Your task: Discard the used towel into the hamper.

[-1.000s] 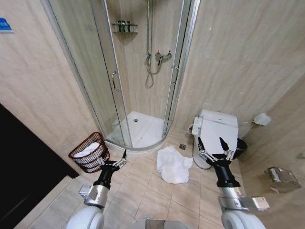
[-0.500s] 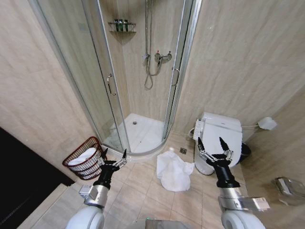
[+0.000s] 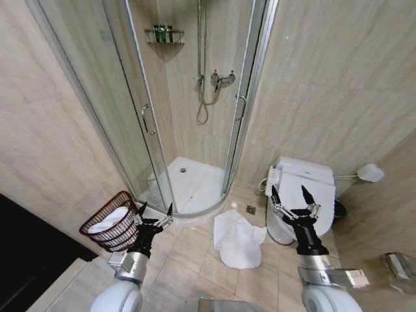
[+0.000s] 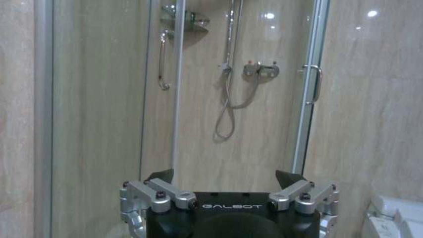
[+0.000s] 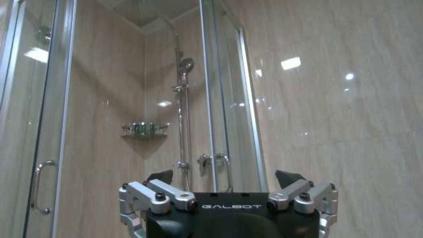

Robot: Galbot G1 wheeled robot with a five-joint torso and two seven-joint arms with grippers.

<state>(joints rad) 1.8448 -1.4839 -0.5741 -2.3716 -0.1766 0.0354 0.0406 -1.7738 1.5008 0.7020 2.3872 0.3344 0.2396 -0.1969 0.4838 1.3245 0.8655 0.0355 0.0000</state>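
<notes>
A crumpled white towel (image 3: 238, 238) lies on the tiled floor between the shower and the toilet. The hamper (image 3: 109, 221), a small reddish-brown slatted basket with white cloth inside, stands by the left wall. My left gripper (image 3: 155, 210) is held up open just right of the hamper, well left of the towel. My right gripper (image 3: 292, 194) is raised open in front of the toilet, right of the towel. Both grippers (image 4: 225, 177) (image 5: 225, 177) point at the shower in the wrist views, with nothing between their fingers.
A glass corner shower cabin (image 3: 195, 117) with an open door fills the back. A white toilet (image 3: 304, 190) stands at the right wall, a dark bin (image 3: 339, 209) behind it. A dark panel (image 3: 26, 253) runs along the left.
The whole head view has shifted: the hamper and towel sit lower, the hamper also further left, the toilet further right. Both arms keep the same raised pose.
</notes>
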